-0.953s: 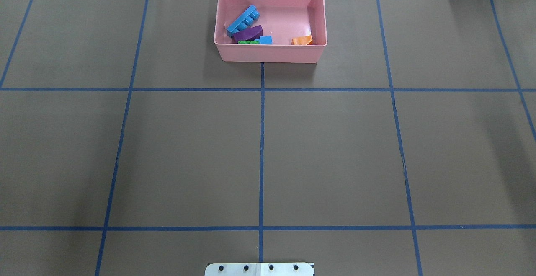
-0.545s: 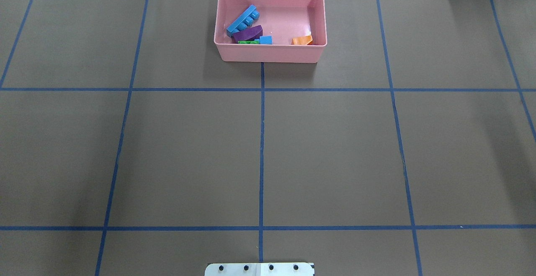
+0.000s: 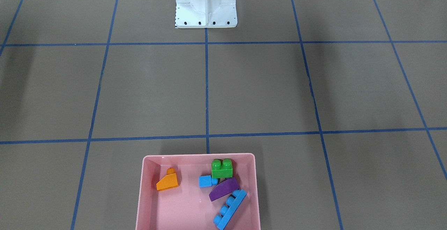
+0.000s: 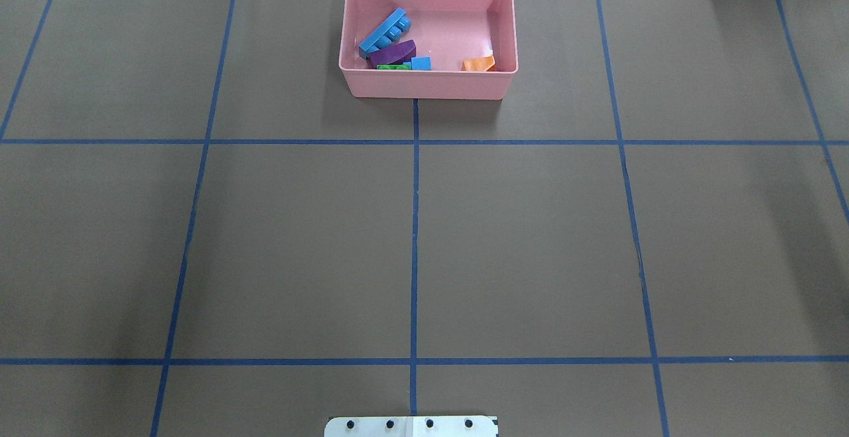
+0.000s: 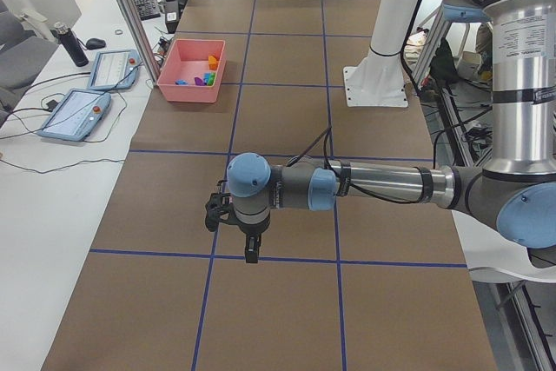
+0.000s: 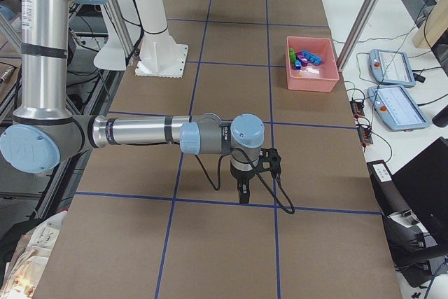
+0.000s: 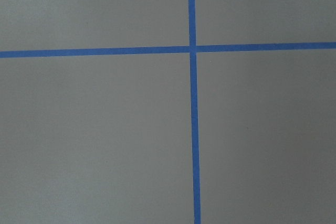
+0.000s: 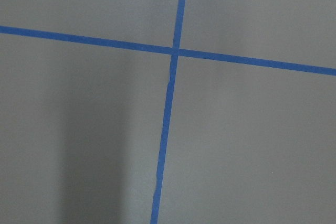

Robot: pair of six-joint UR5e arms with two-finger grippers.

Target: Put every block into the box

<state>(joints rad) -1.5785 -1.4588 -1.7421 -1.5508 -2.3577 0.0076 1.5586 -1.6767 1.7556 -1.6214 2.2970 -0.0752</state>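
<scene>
The pink box [image 4: 428,84] stands at the table's far middle, and it also shows in the front view [image 3: 139,202]. All the blocks lie inside it: the long blue bar [image 3: 229,209], the purple sloped piece [image 3: 224,189], the green brick [image 3: 222,169], the small blue cube [image 3: 205,181] and the orange wedge [image 3: 167,182]. My left gripper [image 5: 250,249] shows only in the left side view and hangs over bare table, far from the box. My right gripper [image 6: 243,194] shows only in the right side view, likewise over bare table. I cannot tell whether either is open or shut.
The white robot base [image 3: 206,5] stands at the table's near middle. Blue tape lines divide the brown table top into squares. Two tablets [image 5: 74,113] lie on the white bench beyond the far table edge. Both wrist views show only table and tape.
</scene>
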